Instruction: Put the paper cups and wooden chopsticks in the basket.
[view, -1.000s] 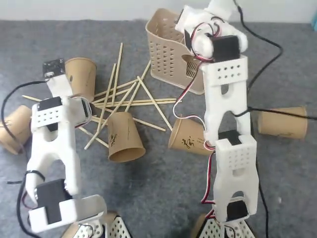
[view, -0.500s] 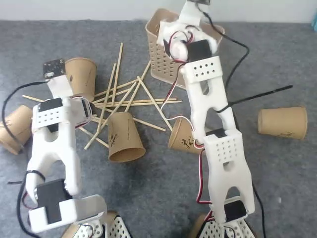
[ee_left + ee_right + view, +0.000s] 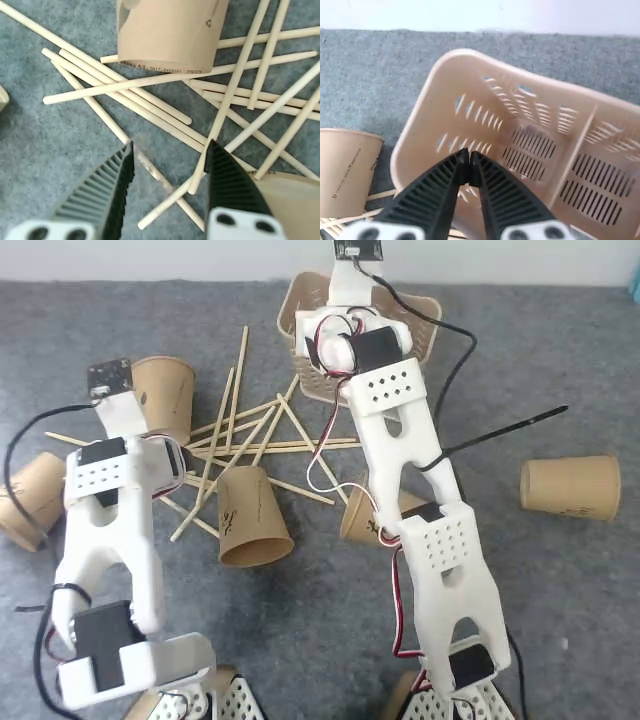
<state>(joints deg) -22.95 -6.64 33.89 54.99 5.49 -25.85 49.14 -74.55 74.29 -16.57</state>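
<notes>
My left gripper (image 3: 170,150) is open just above a pile of wooden chopsticks (image 3: 150,107), its fingers straddling a few crossed sticks. A paper cup (image 3: 170,30) lies on its side just beyond the sticks, and another cup (image 3: 295,200) is beside one finger. My right gripper (image 3: 469,157) is shut with nothing in it, hanging over the rim of the beige slotted basket (image 3: 465,52). In the high view the basket (image 3: 295,310) is at the back centre under the right arm (image 3: 400,430). The chopsticks (image 3: 250,435) lie left of it.
Cups lie scattered on the grey mat: one by the left arm (image 3: 165,390), one at the far left (image 3: 30,500), one in the middle (image 3: 250,520), one half under the right arm (image 3: 358,520) and one at the far right (image 3: 570,487). A black cable (image 3: 500,430) runs right of the arm.
The right arm has swung left, from the basket's right side to over its middle. The basket has shifted a little left. The left arm has stayed still.
</notes>
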